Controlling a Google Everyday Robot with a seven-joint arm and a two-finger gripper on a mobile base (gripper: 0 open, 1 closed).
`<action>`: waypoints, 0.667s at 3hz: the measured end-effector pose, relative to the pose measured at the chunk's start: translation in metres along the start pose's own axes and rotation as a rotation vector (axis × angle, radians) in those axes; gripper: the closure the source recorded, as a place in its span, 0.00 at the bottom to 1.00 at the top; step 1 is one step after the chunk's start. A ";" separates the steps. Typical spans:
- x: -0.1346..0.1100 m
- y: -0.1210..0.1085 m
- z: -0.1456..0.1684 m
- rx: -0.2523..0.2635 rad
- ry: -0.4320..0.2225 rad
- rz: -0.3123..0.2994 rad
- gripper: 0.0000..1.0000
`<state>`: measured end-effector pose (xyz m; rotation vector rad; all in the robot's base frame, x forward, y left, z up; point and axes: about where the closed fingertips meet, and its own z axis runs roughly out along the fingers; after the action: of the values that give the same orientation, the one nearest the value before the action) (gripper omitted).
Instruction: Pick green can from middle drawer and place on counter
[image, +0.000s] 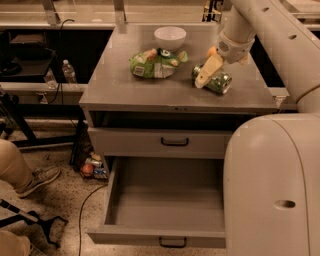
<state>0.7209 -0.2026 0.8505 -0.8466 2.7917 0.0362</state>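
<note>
1. Camera view: green can (222, 83) lies sideways on counter (150, 97), 3 o'clock of snack bag (152, 65).
2. Gripper (205, 77) at it; clamped or loose, cannot tell.
3. Likely light, slick, dentable; grab mid-body.

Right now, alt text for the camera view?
The green can lies on its side on the counter, the gripper close over it. The middle drawer below stands open; a snack bag and white bowl sit nearby.
</note>
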 end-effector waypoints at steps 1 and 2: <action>0.030 -0.013 -0.036 0.048 -0.069 0.065 0.00; 0.066 -0.022 -0.065 0.094 -0.120 0.137 0.00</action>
<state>0.6659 -0.2631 0.9003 -0.6101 2.7099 -0.0214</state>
